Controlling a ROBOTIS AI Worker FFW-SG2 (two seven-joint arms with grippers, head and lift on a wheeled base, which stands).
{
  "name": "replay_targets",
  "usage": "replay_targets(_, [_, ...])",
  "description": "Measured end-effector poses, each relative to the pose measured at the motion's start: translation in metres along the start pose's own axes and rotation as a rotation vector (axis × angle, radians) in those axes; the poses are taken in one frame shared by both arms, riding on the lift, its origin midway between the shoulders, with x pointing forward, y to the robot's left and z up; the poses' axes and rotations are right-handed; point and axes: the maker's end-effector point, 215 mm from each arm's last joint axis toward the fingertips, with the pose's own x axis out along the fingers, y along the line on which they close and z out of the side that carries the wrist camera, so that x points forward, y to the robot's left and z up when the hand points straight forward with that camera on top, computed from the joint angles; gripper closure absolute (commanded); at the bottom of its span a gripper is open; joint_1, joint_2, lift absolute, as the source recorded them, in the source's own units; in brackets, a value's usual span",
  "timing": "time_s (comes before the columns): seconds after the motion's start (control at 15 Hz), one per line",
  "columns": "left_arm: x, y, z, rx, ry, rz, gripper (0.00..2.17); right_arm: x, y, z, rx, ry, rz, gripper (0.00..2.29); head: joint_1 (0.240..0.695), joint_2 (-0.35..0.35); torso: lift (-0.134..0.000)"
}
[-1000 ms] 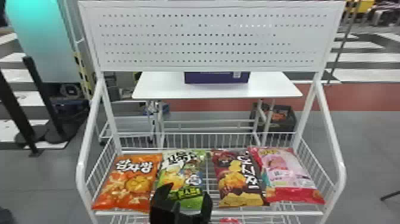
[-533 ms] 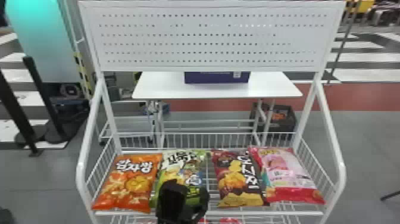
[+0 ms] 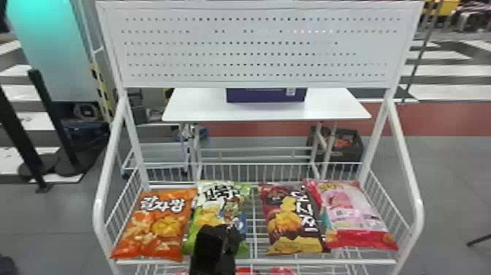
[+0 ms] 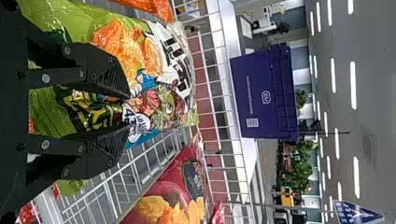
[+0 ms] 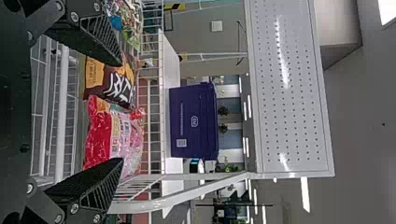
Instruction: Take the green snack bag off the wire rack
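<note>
The green snack bag (image 3: 219, 204) lies on the wire rack (image 3: 314, 262) between the orange bag and the dark red one. At its lower front half is my left gripper (image 3: 222, 234), hiding part of the bag. In the left wrist view, the left gripper (image 4: 129, 110) is shut on the green snack bag (image 4: 126, 44), whose film is bunched between the two black fingers. My right gripper (image 5: 121, 112) stands open in the right wrist view, with nothing held, facing the rack from its right part.
An orange bag (image 3: 157, 223) is left of the green one; a dark red bag (image 3: 292, 219) and a pink bag (image 3: 354, 215) lie to the right. Wire sides and white side posts (image 3: 405, 175) frame the rack. Behind stands a white table (image 3: 266, 111) with a purple box (image 3: 266, 95).
The left gripper's fingers have come together on the green bag's lower half, after standing wider apart a second ago. The other bags have not moved.
</note>
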Motion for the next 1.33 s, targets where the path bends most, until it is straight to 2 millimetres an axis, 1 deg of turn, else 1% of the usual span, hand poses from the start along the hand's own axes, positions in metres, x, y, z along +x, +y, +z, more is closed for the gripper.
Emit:
replay_targets(0.27, [-0.007,-0.004,0.003,-0.012,-0.014,-0.008,1.62,0.001,0.000,0.002,0.001,-0.005,0.000,0.17,0.499,0.000,0.000])
replay_targets(0.4, [-0.010,-0.004,0.010,-0.025,-0.031,-0.011,1.62,0.001,0.000,0.002,0.001,-0.005,0.000,0.17,0.499,0.000,0.000])
replay_targets(0.53, [-0.016,-0.006,0.021,-0.039,-0.054,-0.015,1.62,0.001,0.000,0.002,0.001,-0.006,0.000,0.17,0.499,0.000,0.000])
replay_targets(0.67, [-0.029,-0.009,0.035,-0.049,-0.088,-0.023,1.62,0.001,0.000,0.003,0.001,-0.007,0.000,0.17,0.499,0.000,0.000])
replay_targets(0.8, [-0.048,-0.008,0.050,-0.064,-0.128,-0.027,1.62,0.001,0.000,0.003,0.001,-0.007,0.001,0.17,0.499,0.000,0.000])
replay_targets(0.93, [-0.074,-0.002,0.063,-0.085,-0.169,-0.021,1.62,0.001,0.000,0.003,0.001,-0.008,0.001,0.17,0.499,0.000,0.000])
replay_targets(1.2, [-0.130,0.025,0.076,-0.090,-0.248,0.025,1.62,0.002,0.001,0.004,0.003,-0.009,0.001,0.17,0.499,0.000,0.000])
replay_targets(1.33, [-0.164,0.045,0.079,-0.107,-0.304,0.052,1.62,0.002,0.001,0.004,0.004,-0.009,0.001,0.17,0.499,0.000,0.000])
